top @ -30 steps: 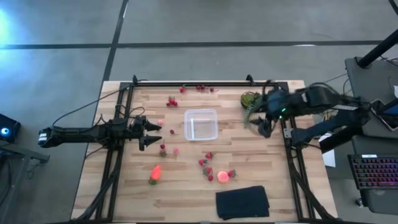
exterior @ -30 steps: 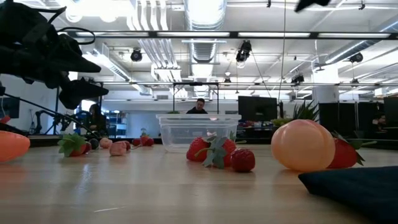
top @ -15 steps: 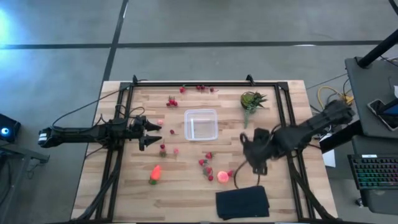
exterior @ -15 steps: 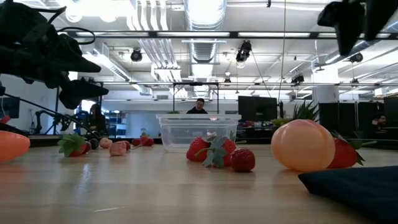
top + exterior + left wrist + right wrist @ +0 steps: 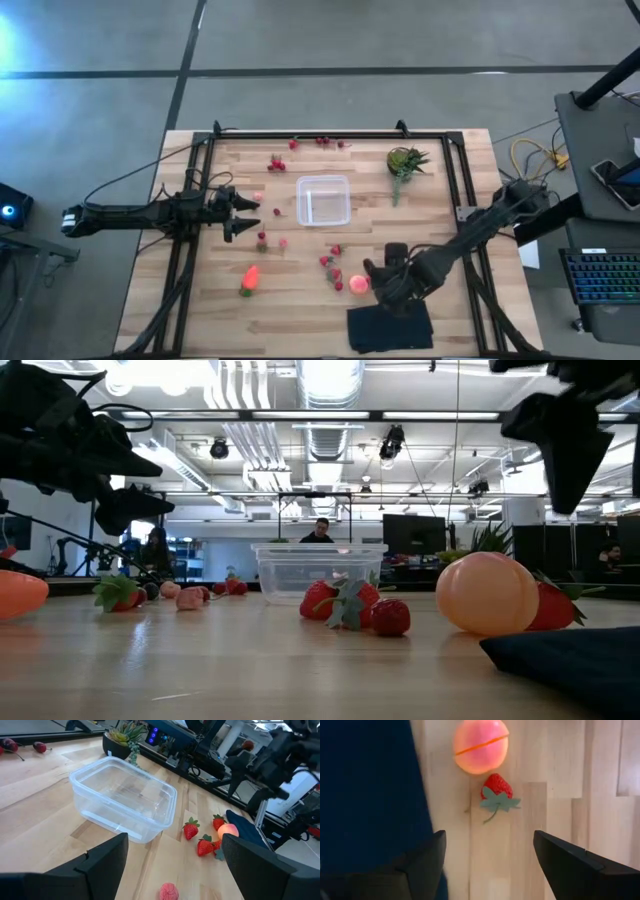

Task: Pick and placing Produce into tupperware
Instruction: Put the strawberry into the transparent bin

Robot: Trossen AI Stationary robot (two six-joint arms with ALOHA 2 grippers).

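The clear box (image 5: 323,199) sits empty at the middle of the table, with strawberries (image 5: 331,262), a round orange-red fruit (image 5: 357,284) and a carrot (image 5: 250,277) scattered around it. A reach for produce appears to be in hand: the right gripper (image 5: 385,290) is held above a strawberry (image 5: 496,787) beside the round fruit, fingers spread and nothing gripped. A descent and a closing on that berry are called for next. The left gripper (image 5: 243,213) waits beside the box, fingers apart, empty.
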